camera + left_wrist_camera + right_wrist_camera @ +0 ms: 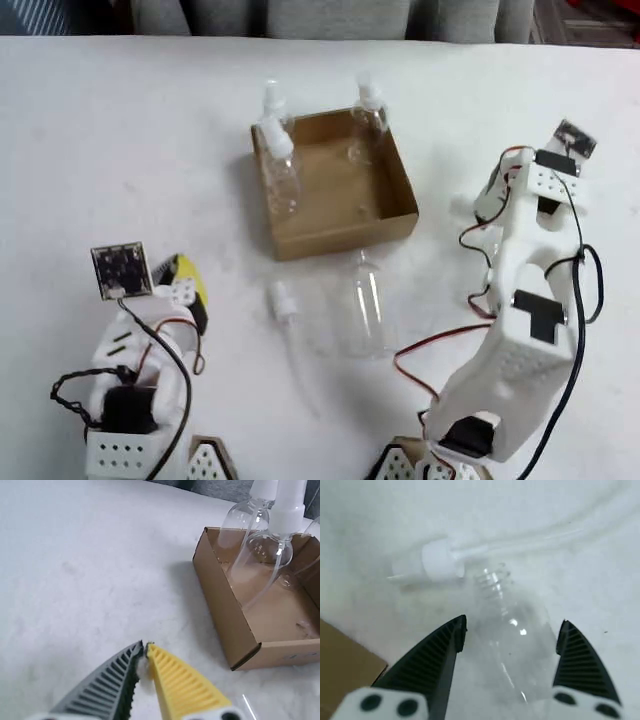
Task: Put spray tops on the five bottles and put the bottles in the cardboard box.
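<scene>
**Step in hand (judged):** grasp the uncapped bottle [512,650] with the right gripper [513,623].

**Procedure**
1. Keep the jaws centred on the bottle body, below the shoulder. They are now released, one on each side of the body and not touching it.
2. Leave the threaded neck free, as the spray top [437,562] must go in there.
3. Close gently. The wall looks thin and will likely dent or slip under a hard squeeze.
4. Keep clear of the spray top's thin tube, which trails away across the tabletop [120,130].

**Location:** the bottle lies on its side just beside the cardboard box [340,235], toward the right edge of the tabletop. The spray top lies just beside its neck.

**Appearance:** clear, colourless plastic with a rounded shoulder and an open ribbed neck. The spray top is white.

**Other items:** three capped bottles [282,170] appear to stand along the far side of the box. A second bottle [365,310] lies uncapped between the box and the near edge, with a second spray top [282,300] beside it.

**Left gripper** [145,647]: jaws clenched on nothing, toward the near-left corner.
</scene>
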You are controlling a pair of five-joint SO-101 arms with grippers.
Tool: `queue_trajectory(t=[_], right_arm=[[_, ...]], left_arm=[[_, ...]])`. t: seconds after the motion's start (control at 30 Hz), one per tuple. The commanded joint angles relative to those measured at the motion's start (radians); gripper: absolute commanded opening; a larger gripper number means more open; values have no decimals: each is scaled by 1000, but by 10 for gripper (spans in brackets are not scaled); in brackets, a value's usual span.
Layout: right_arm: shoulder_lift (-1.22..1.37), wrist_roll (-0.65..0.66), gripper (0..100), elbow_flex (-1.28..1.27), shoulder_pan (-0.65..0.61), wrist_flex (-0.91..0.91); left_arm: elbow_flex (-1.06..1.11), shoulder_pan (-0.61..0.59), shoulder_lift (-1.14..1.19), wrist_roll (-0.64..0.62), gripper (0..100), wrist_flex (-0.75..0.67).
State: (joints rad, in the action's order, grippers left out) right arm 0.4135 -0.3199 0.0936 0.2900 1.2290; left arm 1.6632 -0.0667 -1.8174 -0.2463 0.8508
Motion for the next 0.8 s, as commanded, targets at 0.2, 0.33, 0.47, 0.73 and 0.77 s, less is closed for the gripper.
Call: queue_trajectory(t=[0.2, 0.33, 0.47, 0.73, 0.77], right_arm=[[145, 64, 242, 195, 18, 101], [182, 100, 297, 239, -7, 163], [183, 106, 301, 245, -24, 185], [143, 109, 285, 210, -44, 182], [142, 124, 268, 207, -44, 182]], left_arm=[[-9, 15, -12, 8, 21, -37], [-9, 15, -12, 8, 21, -37], [-9, 15, -12, 8, 21, -37], [-9, 15, -12, 8, 21, -37], [-9, 15, -12, 8, 21, -37]])
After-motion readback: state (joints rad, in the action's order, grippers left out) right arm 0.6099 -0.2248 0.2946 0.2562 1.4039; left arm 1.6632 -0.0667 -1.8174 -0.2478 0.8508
